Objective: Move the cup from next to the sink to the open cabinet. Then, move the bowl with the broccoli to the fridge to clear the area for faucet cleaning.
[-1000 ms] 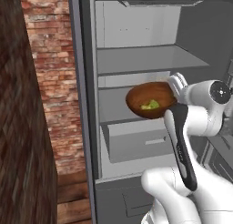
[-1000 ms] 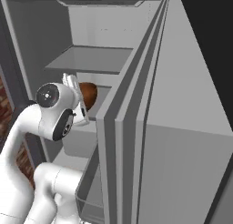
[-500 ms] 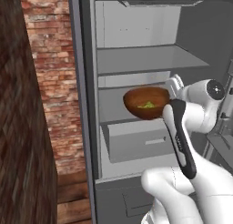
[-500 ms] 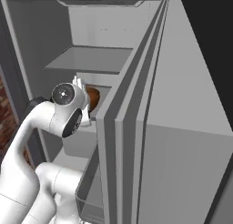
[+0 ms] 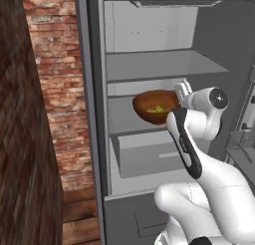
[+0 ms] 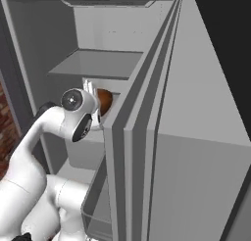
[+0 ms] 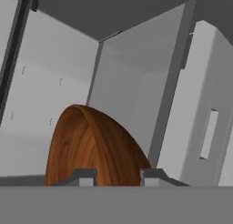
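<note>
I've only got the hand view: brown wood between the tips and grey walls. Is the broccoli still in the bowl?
Observer: Yes. In the left base view the broccoli lies inside the bowl.
Operator: Is the bowl on a shelf yet?
Observer: No. The end effector holds it by its right rim, above the fridge's middle shelf, not resting on it.
Operator: Anything beside me?
Observer: The right base view shows the open fridge door close on the arm's right.

The fridge [image 5: 149, 89] stood open, its grey upper shelf [image 5: 159, 64] bare; at six o'clock below it sat a pale drawer [image 5: 144, 152].
</note>
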